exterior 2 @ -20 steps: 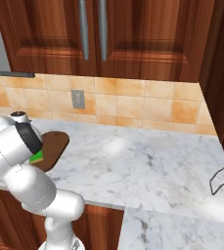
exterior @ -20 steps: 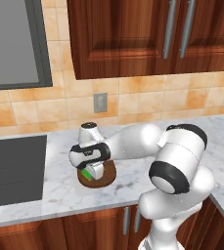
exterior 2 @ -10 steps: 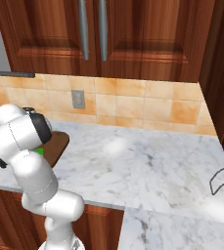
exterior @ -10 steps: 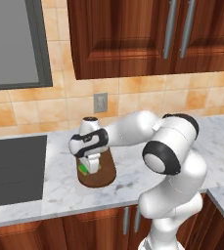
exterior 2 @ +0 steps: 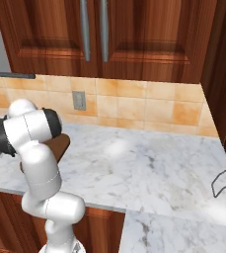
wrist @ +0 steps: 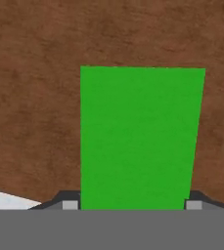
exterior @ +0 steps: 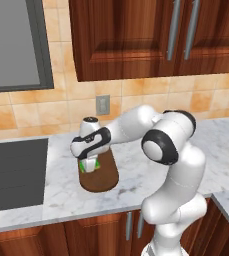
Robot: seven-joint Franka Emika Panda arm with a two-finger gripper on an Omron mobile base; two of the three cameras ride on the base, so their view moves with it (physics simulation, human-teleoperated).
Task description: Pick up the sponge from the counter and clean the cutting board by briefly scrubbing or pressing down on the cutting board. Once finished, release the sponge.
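Gripper [exterior: 89, 167] clenching sponge [wrist: 140, 139] over cutting board [exterior: 105, 176]; sponge's long axis is running straight out between the fingers.

Green sponge [wrist: 140, 136] (brown cutting board [wrist: 35, 97])

Arm bent forward-left, claw [exterior: 88, 165] pointing down, fingers clamped.

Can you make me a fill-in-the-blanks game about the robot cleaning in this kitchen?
1. The sponge between the end effector fingers is colored ____.
2. The sponge is over the brown cutting ____.
3. The cutting board lies on the marble ____.
4. The big dark panel left of the board is the ____.

Missing words: green; board; counter; cooktop
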